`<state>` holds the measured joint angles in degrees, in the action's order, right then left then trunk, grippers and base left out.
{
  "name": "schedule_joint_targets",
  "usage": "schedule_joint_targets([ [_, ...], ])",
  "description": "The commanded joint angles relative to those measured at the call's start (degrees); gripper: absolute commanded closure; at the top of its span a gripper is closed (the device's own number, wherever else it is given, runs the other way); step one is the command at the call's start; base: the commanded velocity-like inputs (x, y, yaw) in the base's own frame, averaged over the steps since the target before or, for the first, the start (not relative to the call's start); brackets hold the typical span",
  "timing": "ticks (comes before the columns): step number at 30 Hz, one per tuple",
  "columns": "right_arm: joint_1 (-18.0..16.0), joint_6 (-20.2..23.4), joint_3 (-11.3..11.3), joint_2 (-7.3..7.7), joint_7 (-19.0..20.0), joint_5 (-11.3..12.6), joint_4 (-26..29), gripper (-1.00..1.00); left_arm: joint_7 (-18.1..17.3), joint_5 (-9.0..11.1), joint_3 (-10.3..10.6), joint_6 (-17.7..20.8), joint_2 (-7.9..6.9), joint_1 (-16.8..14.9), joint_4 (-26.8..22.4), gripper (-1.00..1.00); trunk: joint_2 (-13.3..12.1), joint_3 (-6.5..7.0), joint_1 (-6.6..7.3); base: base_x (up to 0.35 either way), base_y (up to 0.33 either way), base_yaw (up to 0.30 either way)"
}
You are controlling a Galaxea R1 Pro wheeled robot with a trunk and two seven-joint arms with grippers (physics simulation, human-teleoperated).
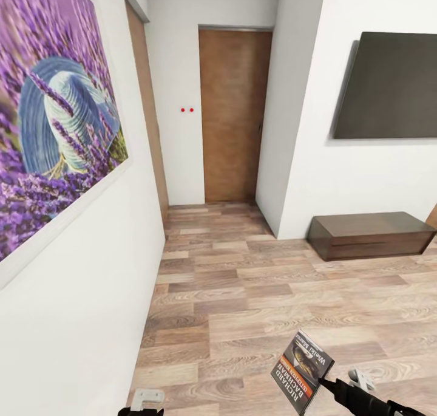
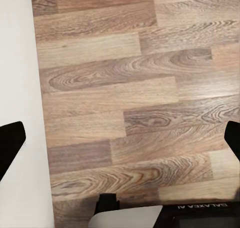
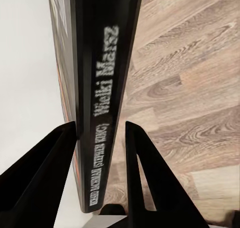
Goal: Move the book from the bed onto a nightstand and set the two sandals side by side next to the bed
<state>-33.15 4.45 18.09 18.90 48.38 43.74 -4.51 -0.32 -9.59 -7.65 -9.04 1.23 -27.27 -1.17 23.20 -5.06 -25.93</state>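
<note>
One book (image 1: 302,372) sits clamped in the right gripper (image 3: 100,138); the left gripper (image 2: 120,143) gapes above the floor (image 1: 255,294).

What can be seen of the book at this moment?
The book is a thin paperback with a dark cover, a picture, an orange band and white lettering reading RICHARD BACHMAN. The right gripper holds it off the wood-plank floor, tilted, cover facing the head camera. In the right wrist view its black spine with white lettering runs between the two black fingers, which close on it. Nothing else touches it.
</note>
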Motion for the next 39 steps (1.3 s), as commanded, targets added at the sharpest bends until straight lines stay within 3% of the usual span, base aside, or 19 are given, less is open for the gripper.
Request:
schedule_joint_targets([
  [1,-0.1,0.5,0.1,-0.01,0.3,0.6,-0.1,1.00,0.0,-0.6,-0.5,-0.2,0.00,-0.1,0.1,-1.00,0.1,-0.12,-0.07,0.330,0.000,0.000],
  [18,-0.1,0.5,0.1,0.00,0.3,0.6,-0.1,1.00,0.0,-0.6,-0.5,-0.2,0.00,-0.1,0.1,-1.00,0.1,-0.12,-0.07,0.330,0.000,-0.010],
  [39,-0.1,0.4,0.1,0.00,0.3,0.6,-0.1,1.00,0.0,-0.5,-0.5,-0.2,0.00,-0.1,0.1,-1.00,0.1,-0.12,-0.07,0.304,0.000,-0.269],
])
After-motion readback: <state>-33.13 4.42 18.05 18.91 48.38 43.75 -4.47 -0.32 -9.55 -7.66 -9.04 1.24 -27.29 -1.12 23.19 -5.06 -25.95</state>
